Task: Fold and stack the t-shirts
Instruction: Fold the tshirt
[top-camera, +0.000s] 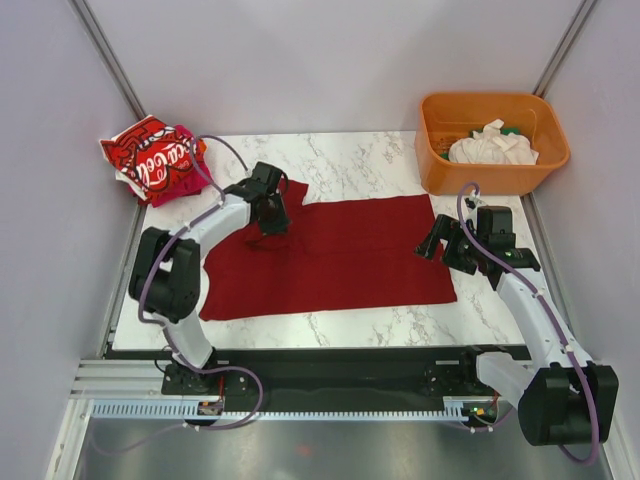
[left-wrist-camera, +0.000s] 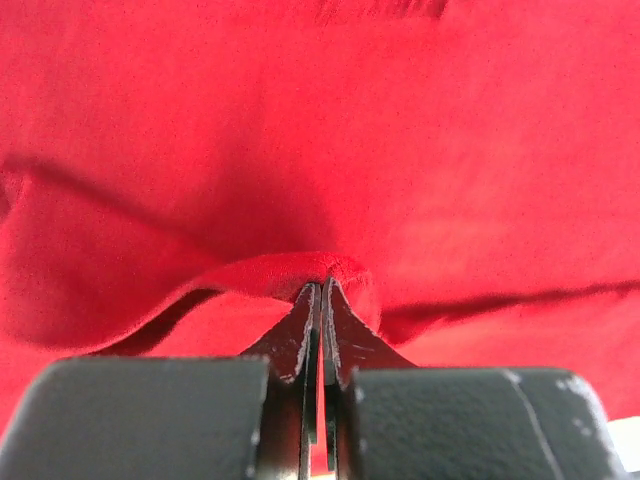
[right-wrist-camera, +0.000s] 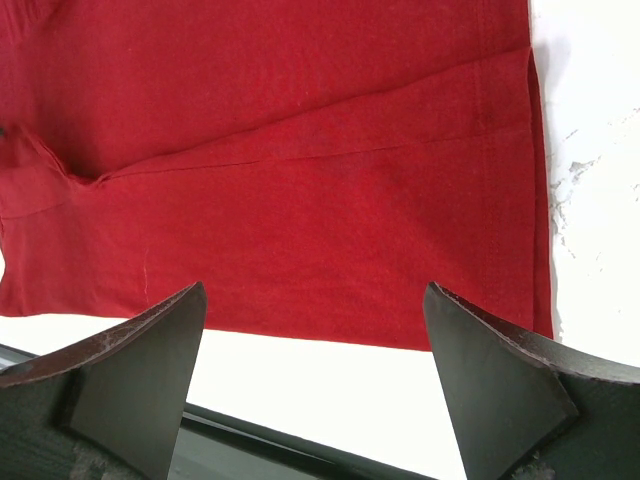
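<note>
Left gripper (left-wrist-camera: 322, 300): jaws pinched tight on a raised ridge of the dark red t-shirt (top-camera: 340, 255), which lies flat outward from the pinch.
Right gripper (right-wrist-camera: 312, 300): jaws wide, hovering over the shirt's edge.
Step advice: clamp that edge first, then lift both ends evenly, cloth taut.

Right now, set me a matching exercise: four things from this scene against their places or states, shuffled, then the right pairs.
1. dark red t-shirt
2. lettered red t-shirt
3. white t-shirt
4. right gripper

A. in the orange tub
B. open
C. spread flat on the table
D. bunched at the far left corner

Pairs: 1-C, 2-D, 3-A, 4-B.
</note>
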